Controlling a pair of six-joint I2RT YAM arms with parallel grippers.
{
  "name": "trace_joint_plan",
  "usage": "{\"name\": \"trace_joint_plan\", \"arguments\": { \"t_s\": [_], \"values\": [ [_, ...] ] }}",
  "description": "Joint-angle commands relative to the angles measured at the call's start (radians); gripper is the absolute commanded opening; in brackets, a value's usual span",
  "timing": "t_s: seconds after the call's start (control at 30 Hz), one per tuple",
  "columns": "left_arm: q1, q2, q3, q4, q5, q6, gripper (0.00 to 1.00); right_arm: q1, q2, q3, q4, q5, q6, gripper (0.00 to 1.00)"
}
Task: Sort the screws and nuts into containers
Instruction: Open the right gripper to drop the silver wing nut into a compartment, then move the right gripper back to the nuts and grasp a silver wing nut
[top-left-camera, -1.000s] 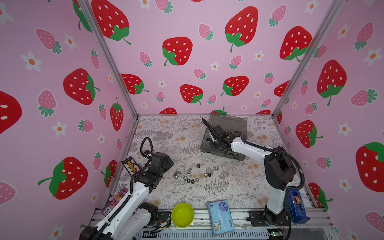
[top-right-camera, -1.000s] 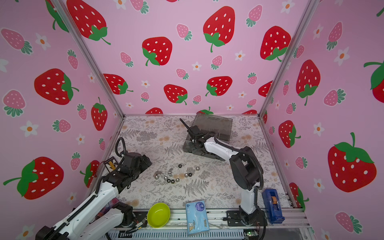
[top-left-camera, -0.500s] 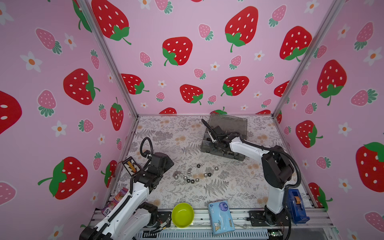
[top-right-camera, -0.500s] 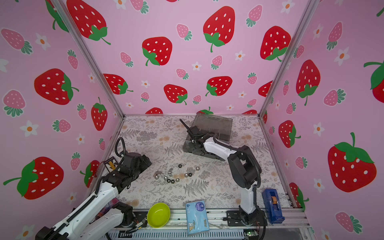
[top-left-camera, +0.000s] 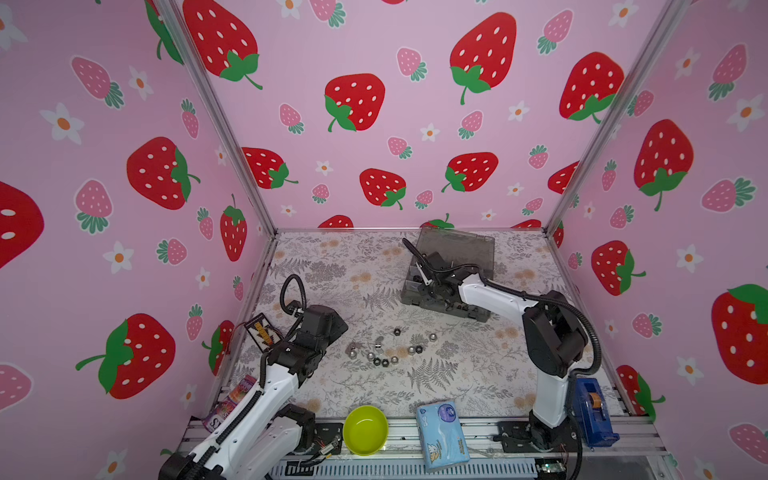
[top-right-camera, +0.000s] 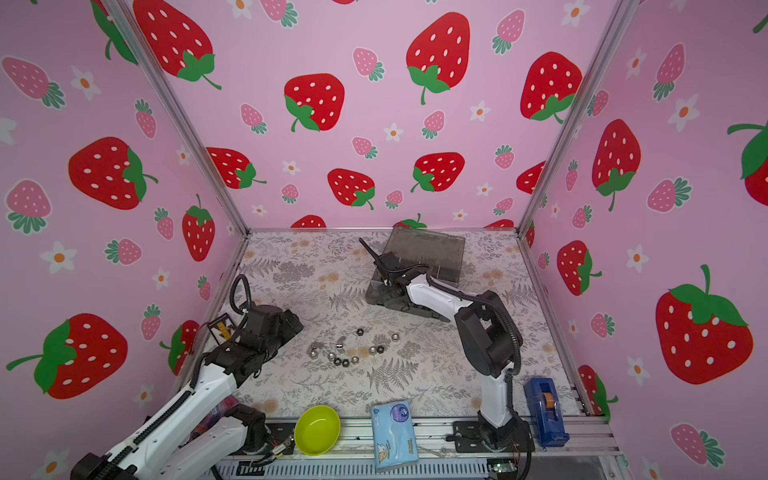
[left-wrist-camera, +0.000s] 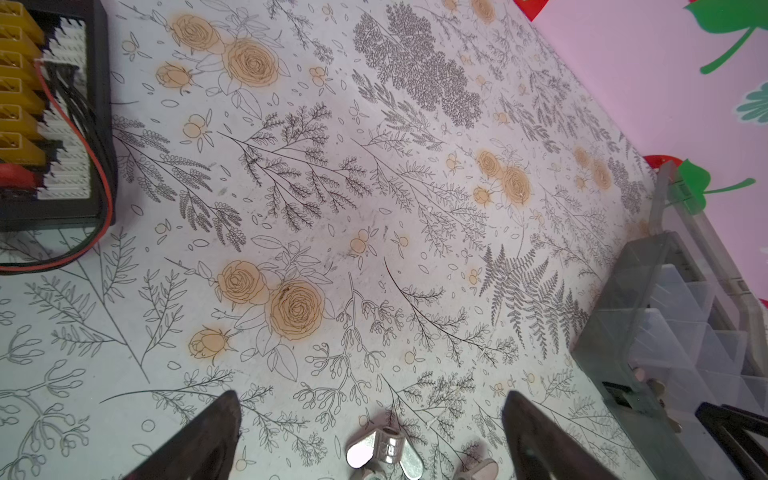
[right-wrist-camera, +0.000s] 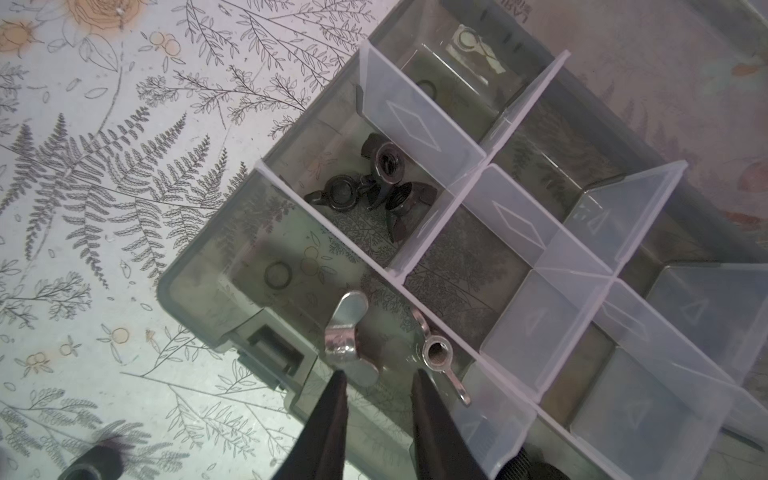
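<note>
The right pincer (right-wrist-camera: 378, 376) hangs over a corner compartment of the organizer box (right-wrist-camera: 183, 291), right of centre in both top views. Its jaws are narrowly apart and clamp nothing. One silver wing nut (right-wrist-camera: 347, 336) lies just past the tips, and a second wing nut (right-wrist-camera: 440, 357) rests by the divider. The pincer should probably rise straight up, clear of the dividers and the outer wall, before swinging away. The loose pieces (top-left-camera: 386, 353) lie mid-frame on the bench (top-left-camera: 332, 266), with the left pincer (left-wrist-camera: 370, 401) wide open near them and open bench between the arms.

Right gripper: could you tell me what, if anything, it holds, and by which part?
Nothing. The right gripper is parted and empty; a silver wing nut lies free beyond its tips, in the box.
</note>
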Motion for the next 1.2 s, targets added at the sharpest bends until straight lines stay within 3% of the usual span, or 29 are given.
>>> {"name": "trace_joint_plan", "arguments": {
  "t_s": [0.0, 0.4, 0.7, 1.17],
  "values": [
    [0.005, 0.001, 0.031, -0.013, -0.022, -0.002, 0.99, -0.007, 0.013, 0.012, -0.006, 0.006, -0.009, 0.31],
    [0.006, -0.002, 0.025, -0.016, -0.028, -0.003, 0.99, 0.028, -0.107, -0.019, 0.002, 0.003, -0.014, 0.41],
    [0.030, -0.033, -0.004, -0.029, -0.045, -0.018, 0.99, 0.208, -0.150, -0.066, 0.047, 0.027, -0.027, 0.51],
    [0.299, -0.074, -0.062, -0.031, 0.120, -0.014, 0.99, 0.406, 0.042, 0.032, 0.089, -0.082, -0.033, 0.57]
  ]
}}
